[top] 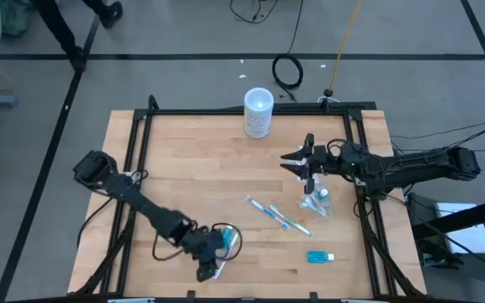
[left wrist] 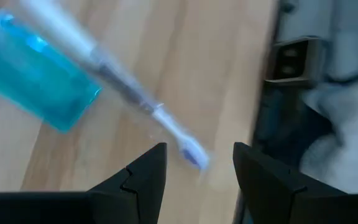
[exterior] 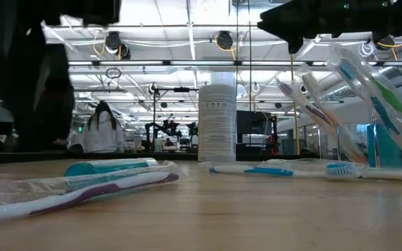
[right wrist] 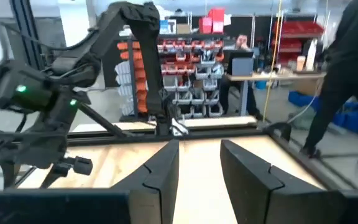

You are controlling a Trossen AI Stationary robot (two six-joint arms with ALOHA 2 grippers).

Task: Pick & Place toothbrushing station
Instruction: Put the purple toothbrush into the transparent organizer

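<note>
Left gripper (left wrist: 194, 165) open, empty, low over toothbrush (left wrist: 129, 99) and tube (left wrist: 33, 78) at surface (top: 200, 177) near-left edge. Right gripper (right wrist: 199, 163) open, empty, beside cup (top: 316, 202).

The table (top: 217, 168) is pale wood planking with a smooth, faintly glossy finish, framed by matt black metal bars. Just ahead of the left gripper (left wrist: 196, 163), itself matt black plastic, lie a translucent glossy teal tube (left wrist: 33, 74) and a smooth white plastic toothbrush (left wrist: 114, 87). Near the right gripper (top: 297, 160) stands a clear glossy plastic cup (top: 317, 202).
</note>
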